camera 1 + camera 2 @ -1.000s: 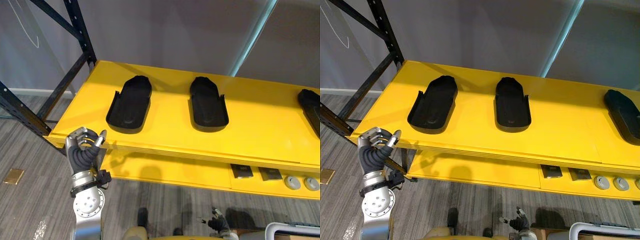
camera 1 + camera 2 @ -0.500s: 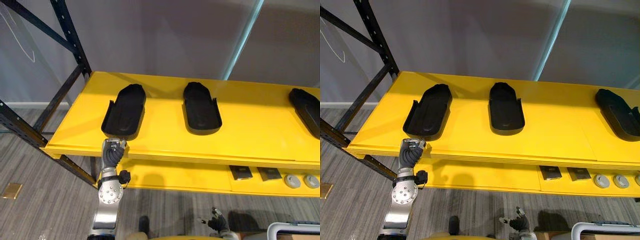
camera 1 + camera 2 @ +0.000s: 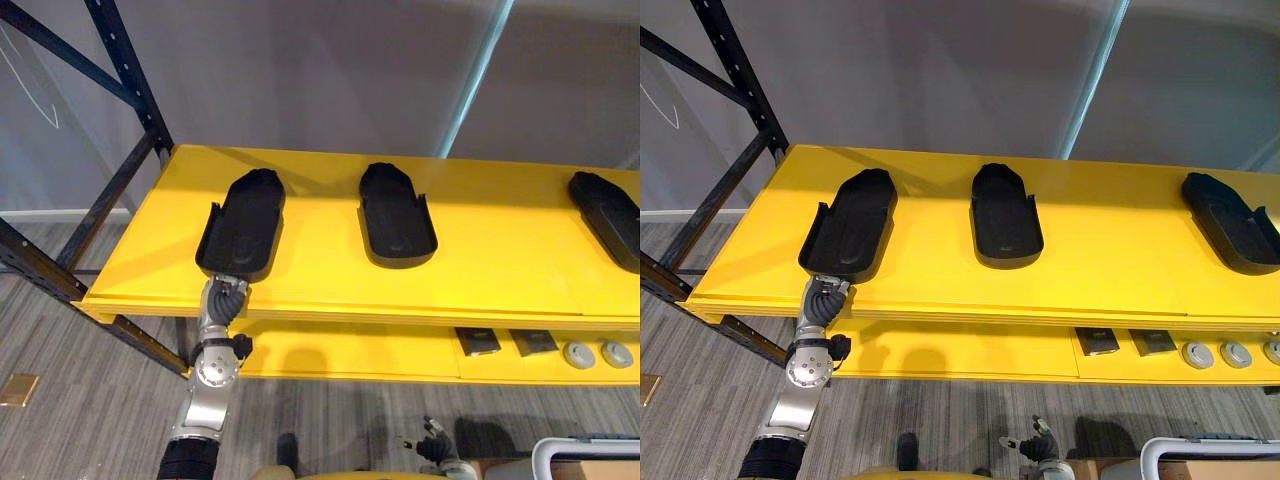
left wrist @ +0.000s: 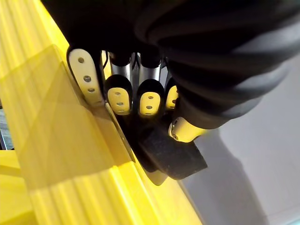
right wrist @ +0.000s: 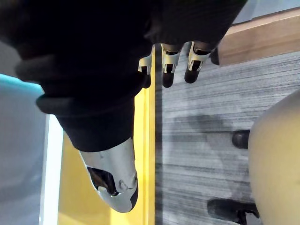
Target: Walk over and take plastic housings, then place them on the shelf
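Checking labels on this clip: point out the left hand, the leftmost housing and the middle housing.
left hand [image 3: 227, 303], left eye view, on its dark ribbed cover.
leftmost housing [image 3: 243, 225], left eye view, middle of its hollow.
middle housing [image 3: 397, 217], left eye view, middle of its hollow.

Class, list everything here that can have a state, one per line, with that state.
left housing: hollow side up on the yellow shelf, near end by the front edge
middle housing: hollow side up, untouched
right housing: lying flat, untouched
left robot hand: against the left housing's near end, grip unclear
right robot hand: open, empty, hanging over the floor
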Motion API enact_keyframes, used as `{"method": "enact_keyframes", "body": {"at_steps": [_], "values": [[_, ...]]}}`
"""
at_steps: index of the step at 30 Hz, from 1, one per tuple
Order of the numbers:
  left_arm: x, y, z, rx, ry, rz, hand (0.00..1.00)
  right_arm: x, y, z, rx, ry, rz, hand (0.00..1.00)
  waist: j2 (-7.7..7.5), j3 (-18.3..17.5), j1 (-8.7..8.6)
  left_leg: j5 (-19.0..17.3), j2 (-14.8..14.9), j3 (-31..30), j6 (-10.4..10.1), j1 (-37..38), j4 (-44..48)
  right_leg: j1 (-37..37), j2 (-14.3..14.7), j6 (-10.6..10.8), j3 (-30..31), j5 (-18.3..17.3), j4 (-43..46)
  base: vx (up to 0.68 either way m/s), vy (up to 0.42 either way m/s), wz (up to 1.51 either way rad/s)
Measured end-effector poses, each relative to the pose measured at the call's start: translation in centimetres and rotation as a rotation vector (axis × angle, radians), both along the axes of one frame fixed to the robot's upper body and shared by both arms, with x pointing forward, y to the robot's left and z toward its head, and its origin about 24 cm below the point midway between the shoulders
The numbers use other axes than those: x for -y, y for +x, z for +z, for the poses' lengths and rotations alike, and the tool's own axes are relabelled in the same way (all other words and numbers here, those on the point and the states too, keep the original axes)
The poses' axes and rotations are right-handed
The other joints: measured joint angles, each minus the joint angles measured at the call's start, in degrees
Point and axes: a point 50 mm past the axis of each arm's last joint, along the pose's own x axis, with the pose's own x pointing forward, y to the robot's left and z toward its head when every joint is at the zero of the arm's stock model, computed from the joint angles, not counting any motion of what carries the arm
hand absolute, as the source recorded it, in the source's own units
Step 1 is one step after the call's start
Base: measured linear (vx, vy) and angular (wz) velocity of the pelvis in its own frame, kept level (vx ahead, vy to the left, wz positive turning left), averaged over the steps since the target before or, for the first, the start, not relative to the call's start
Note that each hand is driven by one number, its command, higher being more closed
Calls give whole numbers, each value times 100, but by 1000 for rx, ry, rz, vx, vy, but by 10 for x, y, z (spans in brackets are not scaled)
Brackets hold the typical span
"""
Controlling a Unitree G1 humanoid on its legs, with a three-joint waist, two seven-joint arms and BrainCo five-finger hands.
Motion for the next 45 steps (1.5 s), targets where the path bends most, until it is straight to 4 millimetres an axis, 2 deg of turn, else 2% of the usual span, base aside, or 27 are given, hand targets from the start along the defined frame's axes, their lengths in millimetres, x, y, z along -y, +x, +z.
{"method": "enact_keyframes", "body": {"at_steps": [7,13,22,31,34,36,39,42,45], "values": [[-2,8,4,9,28,-9,100,-1,3,0,5,2,6,0,-4,6,2,0,-8,-50,-1,-115,0,-136,17,-31,84,-23,36,-1,1,-1],[4,12,8,14,147,-32,100,-1,2,0,5,10,10,0,-39,19,-4,2,-36,-84,-3,-194,0,-226,2,-23,121,-20,43,1,7,-1],[8,5,16,54,194,-30,100,-2,1,0,1,13,10,0,-167,87,1,15,-106,-115,9,-213,2,-242,-55,39,121,16,74,46,2,2],[11,3,15,61,188,-24,100,-3,4,1,14,12,11,0,-167,90,8,53,-118,-149,62,-192,2,-201,-59,42,96,19,64,28,-8,2],[18,4,28,120,187,-46,100,-3,4,1,15,8,10,0,-202,108,-3,52,-125,-149,62,-187,2,-199,-66,43,100,18,64,0,0,0],[26,5,44,201,180,-79,100,-3,4,1,14,3,9,0,-226,123,-8,51,-144,-148,66,-184,2,-196,-81,43,112,18,58,32,-2,-3],[39,6,50,240,158,-115,100,-4,2,0,10,3,8,0,-228,125,-22,53,-179,-146,70,-166,2,-173,-114,33,120,25,48,45,-1,-1],[42,5,53,263,142,-110,100,-7,1,0,9,11,6,0,-246,140,-21,50,-193,-143,74,-114,4,-83,-123,28,119,38,0,60,-10,1],[49,2,75,368,119,-120,100,-10,1,0,9,19,6,0,-272,144,-21,49,-169,-114,74,-115,32,-88,-110,-23,136,70,0,41,-19,-3]]}}
